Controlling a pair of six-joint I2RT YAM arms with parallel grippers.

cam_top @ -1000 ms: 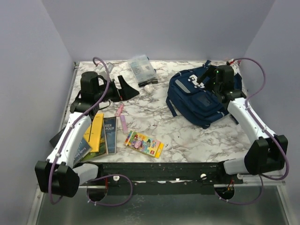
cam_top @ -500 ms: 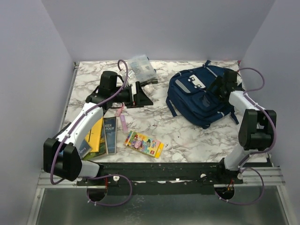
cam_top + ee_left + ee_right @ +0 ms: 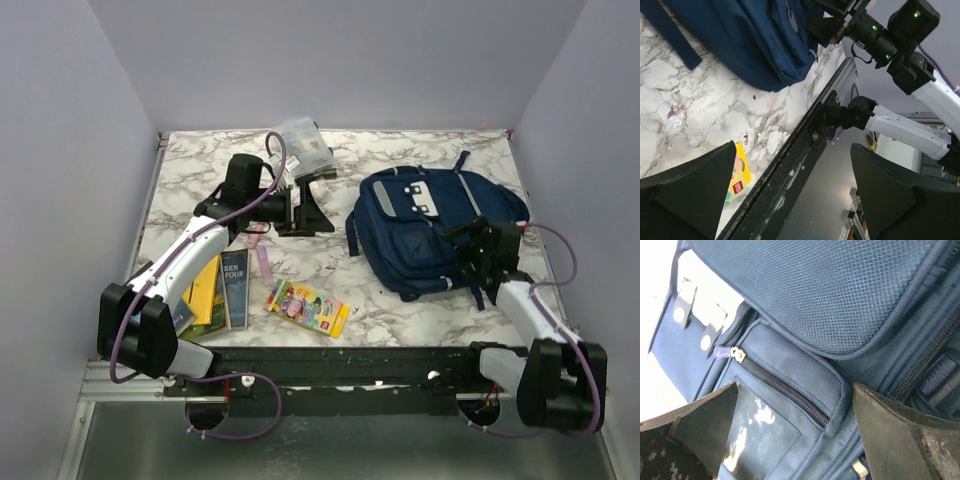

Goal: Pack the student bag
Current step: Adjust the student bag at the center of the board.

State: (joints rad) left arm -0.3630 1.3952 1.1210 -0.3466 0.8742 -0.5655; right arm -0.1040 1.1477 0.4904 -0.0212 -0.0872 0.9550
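The navy student bag lies flat on the right half of the table, front pockets up and zippers closed. My right gripper is open at the bag's near right edge. In the right wrist view its jaws straddle the front pocket zipper and hold nothing. My left gripper is open and empty at mid table, left of the bag and pointing right. The left wrist view shows the bag ahead of it.
A crayon box lies near the front edge. Books are stacked at the near left, with a pink item beside them. A clear pouch lies at the back. The table's front rail runs between the left fingers.
The right arm swung from the far right of the bag to its near side, and the bag shifted nearer. The left gripper moved right, toward the bag.
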